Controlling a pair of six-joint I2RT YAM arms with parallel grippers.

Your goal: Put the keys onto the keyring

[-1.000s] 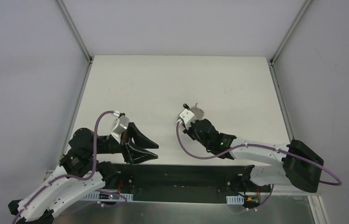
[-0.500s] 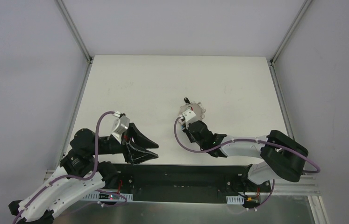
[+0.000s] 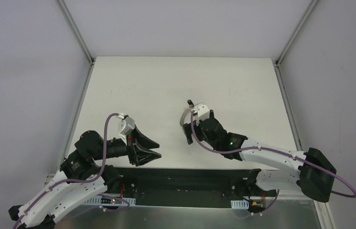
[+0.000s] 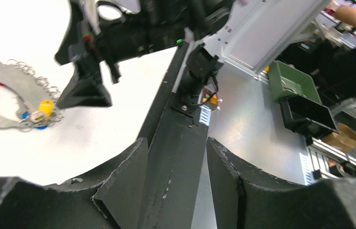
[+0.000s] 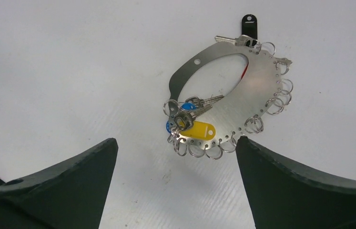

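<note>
The keyring (image 5: pixel 261 88), a flat silver oval plate rimmed with small split rings, lies on the white table. At its near end cluster the keys (image 5: pixel 203 101), silver ones with a yellow tag (image 5: pixel 198 130) and a blue tag (image 5: pixel 185 106). Another silver key (image 5: pixel 230 39) and a black clip (image 5: pixel 249 23) lie at its far end. My right gripper (image 5: pixel 176 152) stands wide open just short of the plate, nothing between its fingers. From above, the right wrist covers most of the keyring (image 3: pixel 184 117). My left gripper (image 3: pixel 155 149) hovers near the table's front edge, open and empty.
The left wrist view looks over the black base rail (image 4: pixel 176 143) and shows the keyring (image 4: pixel 9 93) beyond the right gripper's fingers (image 4: pixel 87 88). Off the table stand a green bin (image 4: pixel 292 86) and a black bin (image 4: pixel 309 114). Grey walls enclose the table (image 3: pixel 166 81).
My right gripper has gone from shut to wide open and its arm has swung, leaving the keyring on the table. The left arm has dipped slightly and turned a little.
</note>
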